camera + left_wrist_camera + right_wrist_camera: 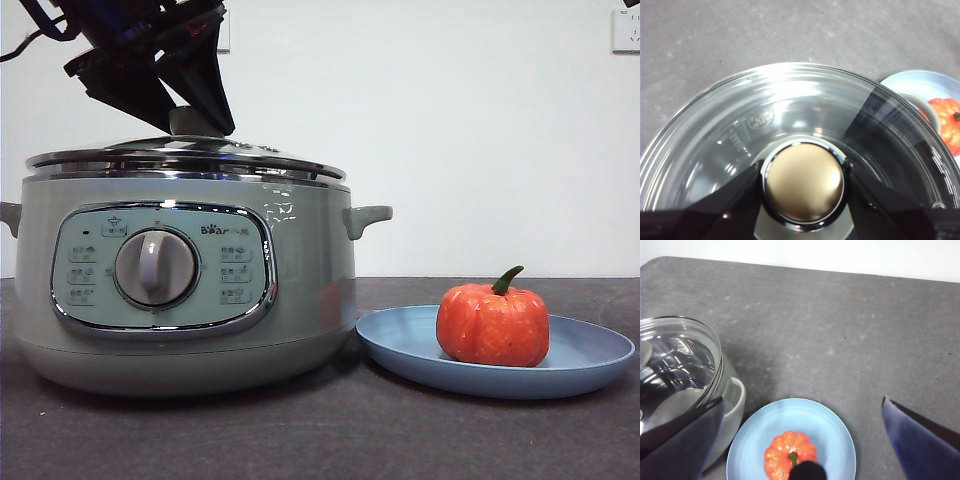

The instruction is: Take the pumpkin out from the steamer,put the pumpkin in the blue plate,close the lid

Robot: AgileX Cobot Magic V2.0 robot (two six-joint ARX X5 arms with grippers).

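The sage-green steamer (pixel 300 260) stands at the left of the front view. The glass lid (pixel 190 158) lies on its rim. My left gripper (pixel 190 118) comes down from above and is shut on the lid's grey knob (pixel 804 182), one jaw on each side, over the glass (pixel 790 100). The orange pumpkin (pixel 492 325) sits upright on the blue plate (pixel 590 355) to the right of the pot. My right gripper (pixel 802 400) hangs open and empty high above the plate (pixel 830 435) and the pumpkin (pixel 785 452). The lid (pixel 675 360) also shows there.
The pot's side handle (pixel 368 217) points toward the plate, which lies close to the pot's base. The dark grey table (pixel 320 440) runs in front of and behind both. A wall socket (pixel 627 28) is at the top right.
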